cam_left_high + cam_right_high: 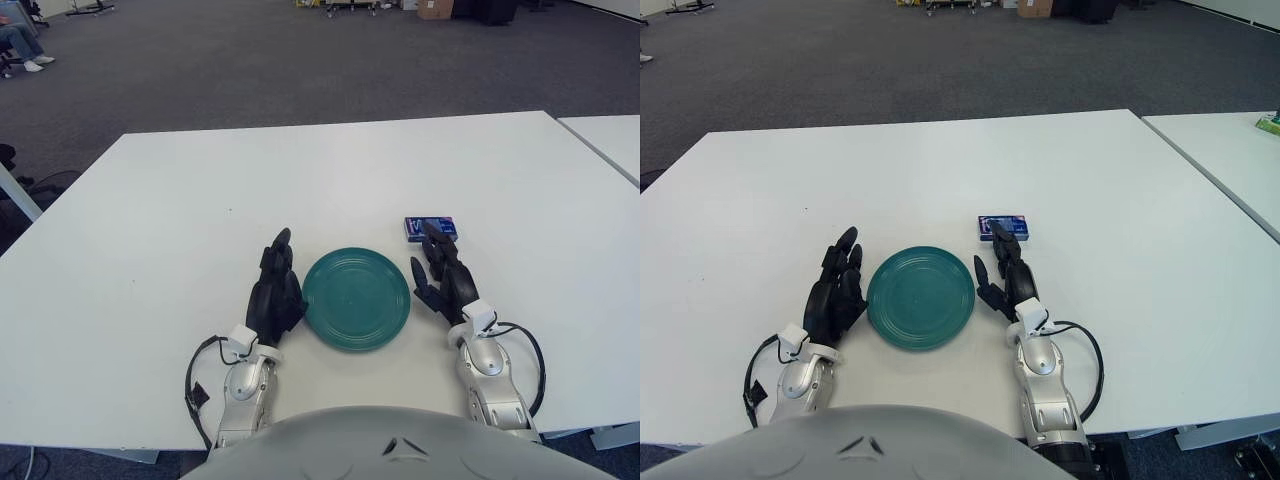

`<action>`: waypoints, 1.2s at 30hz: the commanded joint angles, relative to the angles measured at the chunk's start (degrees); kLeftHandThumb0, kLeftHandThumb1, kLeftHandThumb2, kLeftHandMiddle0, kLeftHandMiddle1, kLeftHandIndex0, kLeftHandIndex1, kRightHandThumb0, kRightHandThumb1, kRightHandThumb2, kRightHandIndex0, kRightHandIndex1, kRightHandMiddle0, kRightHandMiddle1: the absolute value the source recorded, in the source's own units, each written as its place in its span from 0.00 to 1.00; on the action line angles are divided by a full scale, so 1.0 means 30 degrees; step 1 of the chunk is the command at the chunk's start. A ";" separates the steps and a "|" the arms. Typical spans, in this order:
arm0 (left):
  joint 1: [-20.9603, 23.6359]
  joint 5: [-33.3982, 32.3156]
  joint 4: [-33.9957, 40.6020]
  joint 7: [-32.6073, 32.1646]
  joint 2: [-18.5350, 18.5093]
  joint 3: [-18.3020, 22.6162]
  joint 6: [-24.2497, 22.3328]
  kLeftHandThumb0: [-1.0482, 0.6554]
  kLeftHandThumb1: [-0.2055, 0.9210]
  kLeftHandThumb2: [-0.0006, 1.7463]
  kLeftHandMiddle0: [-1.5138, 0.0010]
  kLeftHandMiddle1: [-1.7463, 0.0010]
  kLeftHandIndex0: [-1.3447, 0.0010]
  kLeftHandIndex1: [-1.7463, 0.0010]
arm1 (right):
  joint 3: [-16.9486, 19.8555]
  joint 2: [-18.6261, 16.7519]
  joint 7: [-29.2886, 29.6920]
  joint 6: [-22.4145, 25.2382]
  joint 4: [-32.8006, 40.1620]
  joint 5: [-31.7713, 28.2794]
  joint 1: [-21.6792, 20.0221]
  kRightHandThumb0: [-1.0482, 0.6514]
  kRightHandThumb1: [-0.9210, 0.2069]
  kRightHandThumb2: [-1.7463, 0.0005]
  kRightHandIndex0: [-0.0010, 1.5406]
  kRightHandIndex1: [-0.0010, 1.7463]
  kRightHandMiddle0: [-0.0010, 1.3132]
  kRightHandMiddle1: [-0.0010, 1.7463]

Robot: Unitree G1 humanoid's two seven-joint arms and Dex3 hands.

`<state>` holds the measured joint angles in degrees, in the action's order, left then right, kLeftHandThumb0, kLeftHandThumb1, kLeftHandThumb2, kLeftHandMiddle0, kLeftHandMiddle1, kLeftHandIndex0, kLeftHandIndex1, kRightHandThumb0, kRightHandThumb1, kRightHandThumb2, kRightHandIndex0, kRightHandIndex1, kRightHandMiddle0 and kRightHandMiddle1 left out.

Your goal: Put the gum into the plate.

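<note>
A round teal plate point(356, 298) lies on the white table point(300, 180) near its front edge. Just behind and to the right of it sits a small blue gum pack point(431, 228), flat on the table. My right hand point(442, 272) is at the plate's right side with its fingers spread, the fingertips reaching up to the near edge of the gum pack point(1004, 226) and holding nothing. At the left side of the plate my left hand point(276, 290) shows, fingers extended and empty.
A second white table point(610, 140) stands to the right across a narrow gap. Grey carpet lies beyond the far table edge, with a seated person point(20, 45) at the far left. Cables point(525, 350) loop from both wrists.
</note>
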<state>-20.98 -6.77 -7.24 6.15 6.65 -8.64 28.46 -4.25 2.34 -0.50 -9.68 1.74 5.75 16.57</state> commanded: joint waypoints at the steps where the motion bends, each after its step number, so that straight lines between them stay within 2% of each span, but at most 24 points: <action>1: -0.0217 -0.0147 -0.0776 -0.0271 0.0784 -0.0116 -0.0063 0.06 1.00 0.50 0.93 1.00 1.00 0.76 | 0.0141 0.0360 0.0201 0.0083 -0.0459 0.0471 -0.0156 0.22 0.00 0.58 0.08 0.00 0.00 0.21; 5: -0.0193 -0.0186 -0.0778 -0.0301 0.0819 -0.0158 -0.0092 0.06 1.00 0.50 0.93 1.00 1.00 0.76 | 0.0284 0.0871 0.0295 0.2046 0.4079 0.1929 -0.0072 0.20 0.00 0.60 0.08 0.00 0.00 0.21; 8: -0.0187 -0.0209 -0.0764 -0.0318 0.0825 -0.0187 -0.0147 0.06 1.00 0.49 0.93 1.00 1.00 0.75 | 0.0482 0.1337 0.0604 0.2644 0.6116 0.3557 -0.0157 0.18 0.00 0.63 0.09 0.01 0.00 0.23; 10: -0.0177 -0.0220 -0.0792 -0.0336 0.0839 -0.0189 -0.0186 0.07 1.00 0.49 0.92 0.99 1.00 0.75 | 0.0671 0.2131 0.1748 0.1989 0.6632 0.6336 -0.0757 0.16 0.00 0.65 0.10 0.01 0.00 0.26; 12: -0.0158 -0.0208 -0.0849 -0.0340 0.0845 -0.0197 -0.0133 0.07 1.00 0.49 0.92 0.99 1.00 0.74 | 0.0715 0.2529 0.2600 0.1633 0.6776 0.8031 -0.1165 0.14 0.00 0.66 0.11 0.01 0.00 0.29; 14: -0.0120 -0.0184 -0.0946 -0.0341 0.0864 -0.0208 -0.0008 0.07 1.00 0.50 0.91 0.99 1.00 0.74 | 0.0737 0.2901 0.3409 0.1312 0.6704 0.9348 -0.1601 0.13 0.00 0.69 0.14 0.02 0.00 0.35; 18: -0.0023 -0.0172 -0.1121 -0.0376 0.0944 -0.0227 0.0132 0.08 1.00 0.49 0.91 0.99 1.00 0.72 | 0.0769 0.3805 0.4539 0.0872 0.6399 1.1442 -0.2527 0.12 0.00 0.73 0.18 0.02 0.00 0.42; 21: 0.0055 -0.0214 -0.1248 -0.0376 0.0983 -0.0251 0.0194 0.09 1.00 0.49 0.90 0.99 1.00 0.71 | 0.0837 0.4856 0.4092 0.1332 0.6715 1.3086 -0.3527 0.13 0.00 0.78 0.21 0.03 0.00 0.46; 24: 0.0104 -0.0212 -0.1298 -0.0394 0.0994 -0.0274 0.0225 0.10 1.00 0.49 0.90 0.99 1.00 0.70 | 0.0832 0.5368 0.3344 0.1864 0.7055 1.3932 -0.3978 0.13 0.00 0.80 0.23 0.04 0.00 0.48; 30: 0.0208 -0.0246 -0.1394 -0.0340 0.1010 -0.0324 0.0375 0.11 1.00 0.50 0.90 0.99 1.00 0.70 | 0.0749 0.7075 -0.0232 0.3306 0.7960 1.5791 -0.5005 0.12 0.00 0.83 0.24 0.03 0.00 0.51; 33: 0.0213 -0.0308 -0.1396 -0.0322 0.1042 -0.0345 0.0383 0.11 1.00 0.50 0.90 0.99 1.00 0.71 | 0.0436 0.8079 -0.1665 0.3569 0.6931 1.6578 -0.6170 0.12 0.00 0.82 0.24 0.03 0.00 0.52; 36: 0.0188 -0.0352 -0.1380 -0.0318 0.1065 -0.0363 0.0372 0.12 1.00 0.50 0.90 0.99 1.00 0.71 | -0.0160 0.8553 -0.1869 0.3555 0.4977 1.7057 -0.7520 0.12 0.00 0.81 0.24 0.03 0.00 0.51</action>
<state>-20.42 -6.74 -8.05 5.62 6.62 -9.36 28.94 -3.18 26.50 -4.74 0.63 21.24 55.18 -1.83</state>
